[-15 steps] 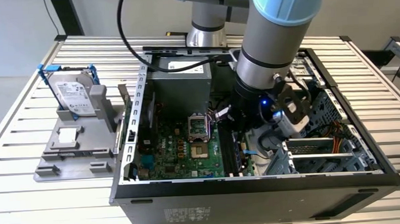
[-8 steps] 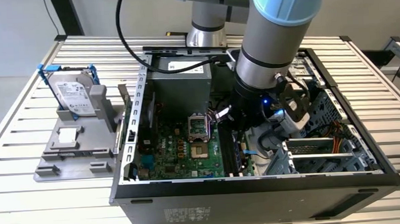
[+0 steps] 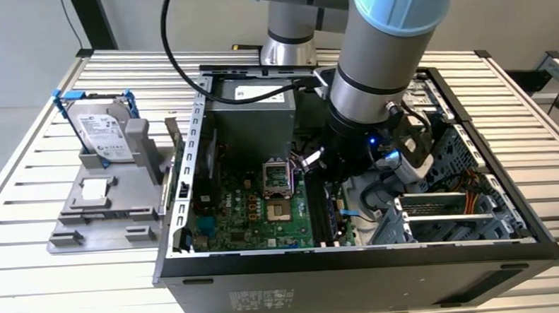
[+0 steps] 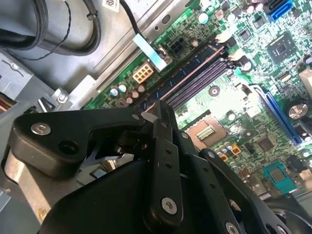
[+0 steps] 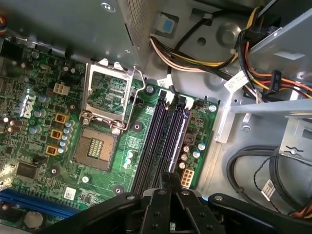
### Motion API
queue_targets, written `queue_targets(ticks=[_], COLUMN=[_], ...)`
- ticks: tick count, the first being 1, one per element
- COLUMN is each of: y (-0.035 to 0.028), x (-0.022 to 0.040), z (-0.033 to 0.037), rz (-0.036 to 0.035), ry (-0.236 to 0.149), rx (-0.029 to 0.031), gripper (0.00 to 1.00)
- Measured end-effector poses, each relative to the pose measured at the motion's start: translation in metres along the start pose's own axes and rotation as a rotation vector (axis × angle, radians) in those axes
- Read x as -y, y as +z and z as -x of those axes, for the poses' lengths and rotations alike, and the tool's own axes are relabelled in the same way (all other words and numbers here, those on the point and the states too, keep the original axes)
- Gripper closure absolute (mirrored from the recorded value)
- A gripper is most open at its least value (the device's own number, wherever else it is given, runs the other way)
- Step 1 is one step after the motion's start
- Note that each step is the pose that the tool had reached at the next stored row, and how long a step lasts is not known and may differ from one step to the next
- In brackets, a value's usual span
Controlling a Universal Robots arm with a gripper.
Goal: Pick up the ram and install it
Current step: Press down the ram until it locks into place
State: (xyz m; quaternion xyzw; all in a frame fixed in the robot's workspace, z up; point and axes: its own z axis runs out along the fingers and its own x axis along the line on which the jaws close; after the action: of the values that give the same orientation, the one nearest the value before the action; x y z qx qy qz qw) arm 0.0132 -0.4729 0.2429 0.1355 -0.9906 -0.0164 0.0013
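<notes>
A glossy green motherboard (image 5: pixel 39 122) is seen beside matt black plastic slots (image 5: pixel 161 141); the case (image 3: pixel 360 262) is matt grey metal, the gripper (image 4: pixel 161 114) matt black.

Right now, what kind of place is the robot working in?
Probably a robotics lab or test bench for computer assembly. An open computer case lies on a slatted metal table, its motherboard exposed, and a hard drive stands in a grey fixture beside it.
</notes>
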Motion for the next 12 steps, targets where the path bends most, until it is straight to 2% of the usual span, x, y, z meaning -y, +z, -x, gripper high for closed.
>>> queue_targets(ticks=[6, 12], y=[0.0, 0.0], x=[0.0, 0.0001], z=[0.0014, 0.0021], rz=[0.0034, 0.011], ry=[-0.033, -0.076], rx=[-0.0001, 0.0006], gripper=[1.0, 1.0])
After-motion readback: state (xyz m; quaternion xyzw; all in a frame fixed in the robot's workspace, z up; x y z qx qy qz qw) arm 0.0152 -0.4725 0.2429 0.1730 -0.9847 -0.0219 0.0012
